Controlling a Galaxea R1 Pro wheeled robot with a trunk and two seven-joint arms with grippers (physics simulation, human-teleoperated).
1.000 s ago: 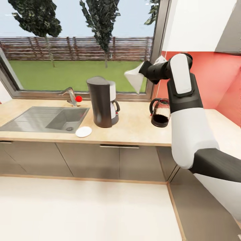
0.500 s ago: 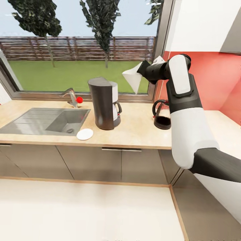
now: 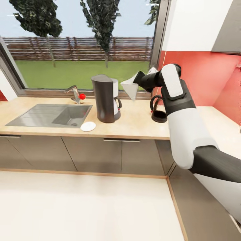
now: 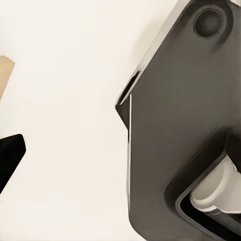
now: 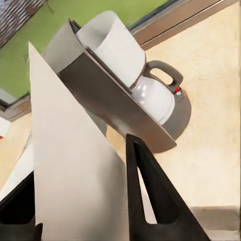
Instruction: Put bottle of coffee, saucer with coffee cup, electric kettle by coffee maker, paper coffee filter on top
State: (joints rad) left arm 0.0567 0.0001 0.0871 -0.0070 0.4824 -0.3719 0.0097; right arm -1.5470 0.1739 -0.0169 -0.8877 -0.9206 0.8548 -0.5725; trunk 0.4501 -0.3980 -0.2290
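Head view: saucer (image 3: 88,126), kettle (image 3: 158,112); wrist: neither.

The tabletop (image 3: 140,124) looks like pale matt wood, with a brushed steel sink (image 3: 40,115) set in it. The coffee maker (image 3: 104,98) is dark smooth plastic. The filter (image 5: 75,165) is thin matt white paper.

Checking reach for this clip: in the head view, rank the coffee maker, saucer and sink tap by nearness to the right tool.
1. Coffee maker, just left of the right tool holding the paper coffee filter.
2. Saucer, at the counter's front edge, by the sink.
3. Sink tap, farther left under the window.
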